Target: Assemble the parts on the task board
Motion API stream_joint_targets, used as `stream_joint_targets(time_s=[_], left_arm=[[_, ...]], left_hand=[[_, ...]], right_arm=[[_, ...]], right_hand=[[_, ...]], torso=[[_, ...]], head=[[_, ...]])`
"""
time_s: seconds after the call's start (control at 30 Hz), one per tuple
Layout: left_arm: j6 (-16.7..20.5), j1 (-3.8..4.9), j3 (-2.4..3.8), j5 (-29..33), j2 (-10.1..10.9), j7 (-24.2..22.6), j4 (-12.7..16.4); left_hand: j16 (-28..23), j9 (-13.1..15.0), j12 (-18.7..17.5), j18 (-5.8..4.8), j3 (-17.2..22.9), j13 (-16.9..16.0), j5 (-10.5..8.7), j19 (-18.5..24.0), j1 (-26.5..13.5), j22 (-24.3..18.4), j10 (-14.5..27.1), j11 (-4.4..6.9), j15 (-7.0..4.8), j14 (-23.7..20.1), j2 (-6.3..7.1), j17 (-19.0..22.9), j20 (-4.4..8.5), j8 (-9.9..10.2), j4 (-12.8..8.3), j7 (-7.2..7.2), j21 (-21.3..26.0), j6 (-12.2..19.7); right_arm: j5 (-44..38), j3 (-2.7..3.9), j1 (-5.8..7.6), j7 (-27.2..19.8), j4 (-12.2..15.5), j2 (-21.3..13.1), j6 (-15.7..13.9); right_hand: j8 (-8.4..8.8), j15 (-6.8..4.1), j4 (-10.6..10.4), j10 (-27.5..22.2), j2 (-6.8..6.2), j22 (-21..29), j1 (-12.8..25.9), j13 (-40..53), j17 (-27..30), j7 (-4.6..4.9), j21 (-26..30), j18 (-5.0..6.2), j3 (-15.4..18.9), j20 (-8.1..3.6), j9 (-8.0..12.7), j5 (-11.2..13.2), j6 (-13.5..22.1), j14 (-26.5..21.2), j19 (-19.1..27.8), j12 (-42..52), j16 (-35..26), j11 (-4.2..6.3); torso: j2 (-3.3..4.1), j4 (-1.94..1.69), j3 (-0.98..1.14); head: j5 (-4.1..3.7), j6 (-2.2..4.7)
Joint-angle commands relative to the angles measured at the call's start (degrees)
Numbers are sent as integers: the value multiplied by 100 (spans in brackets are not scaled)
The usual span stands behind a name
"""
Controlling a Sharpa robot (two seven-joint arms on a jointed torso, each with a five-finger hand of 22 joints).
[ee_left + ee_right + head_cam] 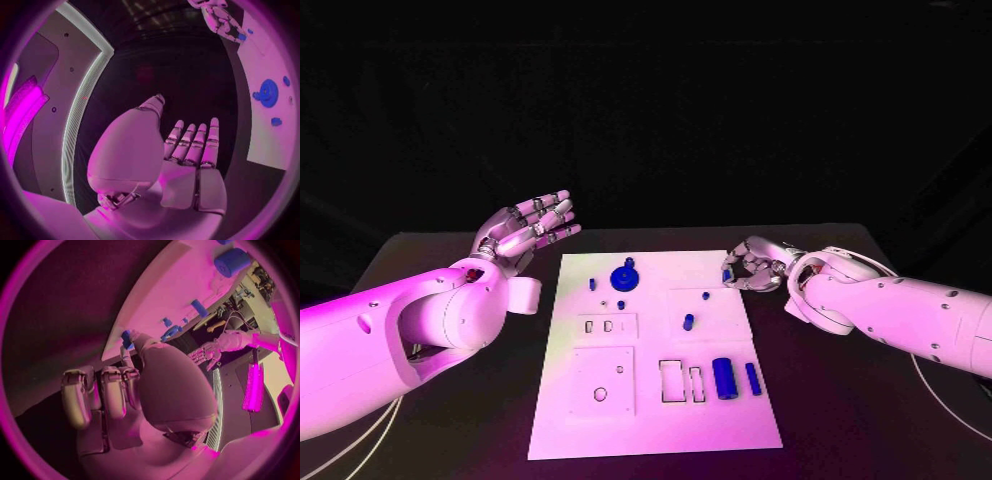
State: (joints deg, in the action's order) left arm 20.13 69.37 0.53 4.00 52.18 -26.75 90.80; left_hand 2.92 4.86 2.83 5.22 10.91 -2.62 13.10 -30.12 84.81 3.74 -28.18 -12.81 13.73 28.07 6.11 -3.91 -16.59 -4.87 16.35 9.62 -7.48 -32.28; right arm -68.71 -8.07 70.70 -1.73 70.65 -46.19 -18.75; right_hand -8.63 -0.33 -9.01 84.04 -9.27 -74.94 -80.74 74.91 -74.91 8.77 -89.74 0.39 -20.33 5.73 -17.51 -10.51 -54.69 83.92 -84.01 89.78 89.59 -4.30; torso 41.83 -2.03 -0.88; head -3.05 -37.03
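Observation:
The white task board (653, 410) lies in the middle of the black table. On it are a blue round disc (626, 274), a short blue peg (688, 321), a thick blue cylinder (724, 377) and a thinner blue bar (751, 377). My right hand (759, 266) is at the board's far right edge, fingers curled, and pinches a small blue part (728, 272); the right wrist view shows this part (127, 338) at the thumb tip. My left hand (528, 228) hovers left of the board's far end, palm sideways, fingers straight and apart, holding nothing (181, 150).
Rectangular cut-outs (682, 381) lie beside the cylinder, and square inset plates (603, 380) take up the board's near left. Small blue bits (620, 305) sit near the disc. Bare black table runs along both sides of the board.

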Motion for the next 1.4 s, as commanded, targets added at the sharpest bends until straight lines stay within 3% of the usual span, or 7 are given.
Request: stream_joint_targets(time_s=[0.03,0.27,0.33,0.5,0.77,1.23,1.4], left_arm=[[-103,3,4,-13,-8,-27,8],[-99,3,4,-13,-5,-24,8],[-99,3,4,-13,-4,-24,8],[-101,3,4,-13,-3,-24,8],[-100,3,4,-13,1,-23,8],[-97,3,3,-13,-14,-7,-22],[-132,3,-1,-21,-56,20,-64]], left_hand=[[27,10,-17,69,-9,-5,-28,-37,33,6,-42,2,15,38,-39,-5,-4,-23,-27,504,-34,-52],[27,10,-17,69,-9,-5,-28,-37,33,6,-42,2,15,38,-39,-5,-4,-23,-27,504,-34,-52],[27,10,-17,69,-9,-5,-28,-37,33,6,-42,2,15,38,-39,-5,-4,-23,-27,504,-34,-52],[29,8,-19,80,-6,-4,-28,-56,35,8,-45,1,11,41,-42,-4,-5,-21,-29,507,-43,-49],[29,8,-19,80,-6,-4,-28,-56,35,8,-45,1,11,41,-42,-4,-5,-21,-29,507,-43,-49],[71,12,-16,90,-1,-7,-29,-51,38,4,-89,-10,-10,274,-47,-36,-7,-28,-31,512,-43,-87],[280,33,50,195,14,-49,-29,-668,37,89,-618,-74,-96,1091,-56,-158,-3,-65,-37,557,-259,-240]], right_arm=[[-21,-1,-4,2,-9,13,19],[-21,-1,-4,-3,-29,29,-28],[-23,-1,-4,-8,-24,33,-77],[-27,0,-5,-51,6,38,-314],[-28,1,-4,8,149,22,-675],[60,27,306,1018,1242,-56,-1005],[-99,23,317,1499,1659,227,-1116]], right_hand=[[-11,-46,11,596,18,-1506,-7,1509,-1496,1,-26,-39,-40,-36,-6,21,-33,605,-599,22,38,22],[-92,-68,63,596,57,-1506,-14,1509,-1492,-59,-26,-39,-226,-54,-47,34,-253,604,-599,22,37,72],[-181,-98,103,596,94,-1506,-4,1509,-1486,-128,-26,-39,-338,-78,-93,69,-415,603,-599,22,35,135],[-304,-134,181,596,157,-1506,13,1509,-1468,-199,-26,-39,-510,-114,-166,169,-566,599,-599,22,30,203],[-391,-159,259,596,165,-1506,58,1509,-1466,-236,-26,-39,-638,-141,-230,21,-608,598,-599,22,29,240],[-411,-157,235,596,143,-1506,258,1509,-1461,-228,-26,-39,-720,-148,-273,-85,-521,597,-599,22,28,239],[-420,-158,214,596,152,-1506,324,1509,-1459,-230,-26,-39,-744,-149,-287,-112,-503,597,-599,22,27,241]], torso=[[0,-5,2],[0,-2,1],[2,0,2],[-1,0,2],[-2,-1,3],[-22,15,-11],[-39,13,-4]], head=[[0,3],[-5,12],[-2,15],[6,12],[15,5],[44,12],[98,-29]])
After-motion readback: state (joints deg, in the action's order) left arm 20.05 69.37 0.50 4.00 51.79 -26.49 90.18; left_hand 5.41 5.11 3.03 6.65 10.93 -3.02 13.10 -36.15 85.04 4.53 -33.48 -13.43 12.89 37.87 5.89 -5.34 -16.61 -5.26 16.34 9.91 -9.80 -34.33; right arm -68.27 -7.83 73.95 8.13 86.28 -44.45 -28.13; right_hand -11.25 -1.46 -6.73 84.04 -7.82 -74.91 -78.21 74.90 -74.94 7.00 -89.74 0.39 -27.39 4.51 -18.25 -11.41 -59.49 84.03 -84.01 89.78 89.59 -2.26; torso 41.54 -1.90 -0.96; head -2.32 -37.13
